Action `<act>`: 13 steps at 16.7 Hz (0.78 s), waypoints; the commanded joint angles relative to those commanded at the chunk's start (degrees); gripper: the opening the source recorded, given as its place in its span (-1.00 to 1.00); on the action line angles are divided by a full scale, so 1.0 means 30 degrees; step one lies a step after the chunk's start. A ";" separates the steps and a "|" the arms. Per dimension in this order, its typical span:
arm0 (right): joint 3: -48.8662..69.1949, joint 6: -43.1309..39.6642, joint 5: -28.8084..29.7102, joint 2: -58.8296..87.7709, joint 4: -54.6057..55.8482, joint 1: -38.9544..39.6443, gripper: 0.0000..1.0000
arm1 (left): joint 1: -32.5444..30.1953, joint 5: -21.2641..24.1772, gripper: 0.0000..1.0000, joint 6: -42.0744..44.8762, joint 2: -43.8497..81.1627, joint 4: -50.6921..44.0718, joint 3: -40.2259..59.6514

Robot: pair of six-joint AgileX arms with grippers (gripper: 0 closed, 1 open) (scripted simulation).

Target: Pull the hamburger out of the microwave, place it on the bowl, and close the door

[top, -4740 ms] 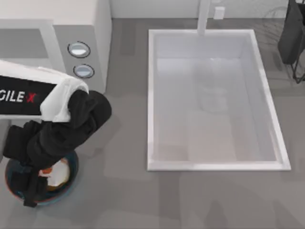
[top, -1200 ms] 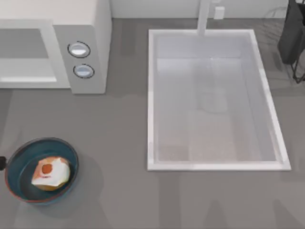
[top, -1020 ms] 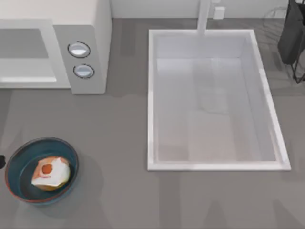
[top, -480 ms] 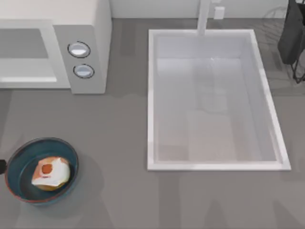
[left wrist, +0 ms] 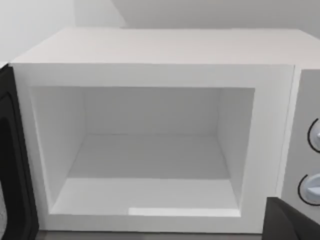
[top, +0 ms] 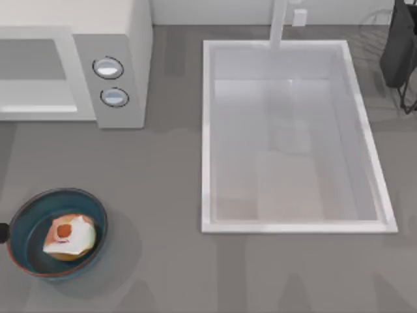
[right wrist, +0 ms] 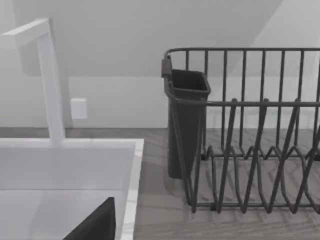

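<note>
Jaws: can't tell on either arm. You've got hamburger (top: 67, 235) in bowl (top: 26, 218), microwave (left wrist: 160, 55) cavity bare, door (left wrist: 12, 165) swung open.

Blue-teal bowl (top: 26, 225), orange-brown hamburger (top: 68, 236), white microwave (left wrist: 160, 50).

Hamburger (top: 67, 235): you see a small orange-brown bun with a white layer and red spot, lying in the bowl.
Bowl (top: 29, 216): round, blue-teal, reddish rim; it sits near the table's left front corner.
Microwave (left wrist: 165, 47): white-grey box at rear left, cavity bare, two round knobs (top: 108, 68).
Door (left wrist: 12, 165): you find it swung open, dark inner face, at the cavity's hinge side.
</note>
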 joint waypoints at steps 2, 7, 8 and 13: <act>0.0000 0.0000 0.0000 0.0000 0.0000 0.0000 1.00 | -0.0717 -0.0716 -1.00 -0.0012 -0.0260 -0.0387 0.0117; 0.0000 0.0000 0.0000 0.0000 0.0000 0.0000 1.00 | -0.5239 -0.5237 -1.00 -0.0067 -0.1559 -0.1923 0.0335; 0.0000 0.0000 0.0000 0.0000 0.0000 0.0000 1.00 | -0.6039 -0.6037 -1.00 -0.0077 -0.1815 -0.2163 0.0320; 0.0000 0.0000 0.0000 0.0000 0.0000 0.0000 1.00 | -0.7584 -0.7582 -1.00 -0.0096 -0.2348 -0.2564 0.0199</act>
